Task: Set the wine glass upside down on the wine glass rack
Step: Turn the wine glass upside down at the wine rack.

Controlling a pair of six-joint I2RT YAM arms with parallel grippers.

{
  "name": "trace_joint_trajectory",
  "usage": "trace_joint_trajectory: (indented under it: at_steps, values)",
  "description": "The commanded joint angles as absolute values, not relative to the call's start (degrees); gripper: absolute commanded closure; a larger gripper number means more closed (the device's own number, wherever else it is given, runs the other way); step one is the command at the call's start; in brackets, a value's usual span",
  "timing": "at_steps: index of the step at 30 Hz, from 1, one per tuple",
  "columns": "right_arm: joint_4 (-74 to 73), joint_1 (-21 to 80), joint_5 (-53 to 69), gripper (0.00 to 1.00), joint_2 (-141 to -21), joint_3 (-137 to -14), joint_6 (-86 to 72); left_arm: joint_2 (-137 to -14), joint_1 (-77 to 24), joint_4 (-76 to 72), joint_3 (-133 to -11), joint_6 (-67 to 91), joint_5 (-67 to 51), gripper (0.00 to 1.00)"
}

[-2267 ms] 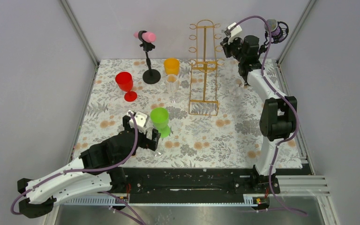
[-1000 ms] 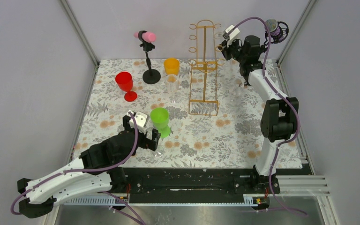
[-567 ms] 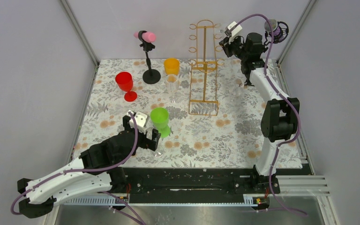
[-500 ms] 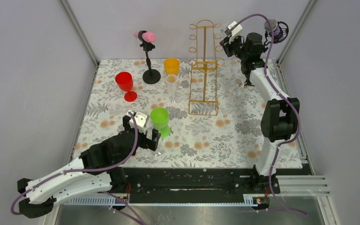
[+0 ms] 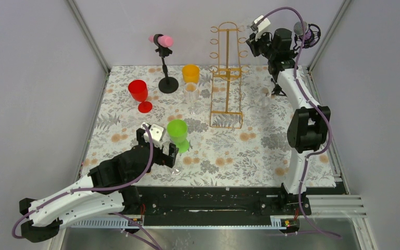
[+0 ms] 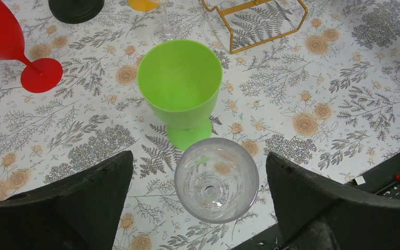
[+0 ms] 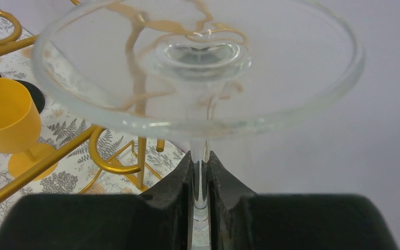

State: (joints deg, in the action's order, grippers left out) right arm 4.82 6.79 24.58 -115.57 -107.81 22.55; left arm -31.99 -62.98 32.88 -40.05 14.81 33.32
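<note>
The wine glass rack (image 5: pixel 227 67), a tall gold wire stand, rises at the back of the table; its ring hooks (image 7: pixel 109 156) show in the right wrist view. My right gripper (image 5: pixel 255 41) is raised beside the rack's upper right, shut on the stem of a clear wine glass (image 7: pixel 198 78). The glass's round foot points up toward the wrist camera, close to the hooks. My left gripper (image 6: pixel 199 159) hangs open at the near left over a second clear wine glass (image 6: pixel 216 179), which stands upright between the fingers, apart from both.
A green cup (image 5: pixel 177 133) stands just beyond the left gripper. A red goblet (image 5: pixel 139 94), an orange cup (image 5: pixel 190 73), a black stand with a pink roller (image 5: pixel 164 62) and two more clear glasses (image 5: pixel 191 96) (image 5: pixel 263 96) stand round the rack.
The right arm has lifted the held glass higher beside the rack's top. The left arm and the glass under it have not moved.
</note>
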Motion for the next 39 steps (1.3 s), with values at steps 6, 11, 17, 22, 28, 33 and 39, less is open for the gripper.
trace_joint_trajectory:
  at_steps: [6, 11, 17, 22, 28, 33, 39]
  values:
    - [2.79, 6.50, 27.06, 1.00, -117.91, -114.07, 23.76, -31.86, -62.58, 30.74, -42.49, 13.97, 32.78, 0.01]
    - [2.55, 6.51, 28.35, 1.00, -118.38, -113.63, 23.98, -31.81, -62.58, 30.67, -42.46, 13.97, 32.86, 0.01]
    - [2.61, 6.51, 29.32, 1.00, -118.71, -114.05, 24.03, -31.82, -62.58, 30.75, -42.45, 13.96, 32.87, 0.01]
    - [4.66, 6.50, 29.57, 1.00, -117.79, -112.19, 23.74, -31.76, -62.58, 30.75, -42.46, 13.96, 32.90, 0.01]
    - [8.72, 6.50, 31.00, 1.00, -116.02, -108.43, 23.85, -31.67, -62.58, 30.76, -42.45, 13.97, 32.87, 0.01]
    - [6.79, 6.51, 33.59, 1.00, -116.41, -109.77, 24.49, -31.56, -62.57, 30.83, -42.45, 13.95, 32.89, 0.01]
    - [7.85, 6.51, 33.88, 1.00, -116.03, -108.82, 24.13, -31.51, -62.60, 30.85, -42.45, 14.01, 32.93, 0.01]
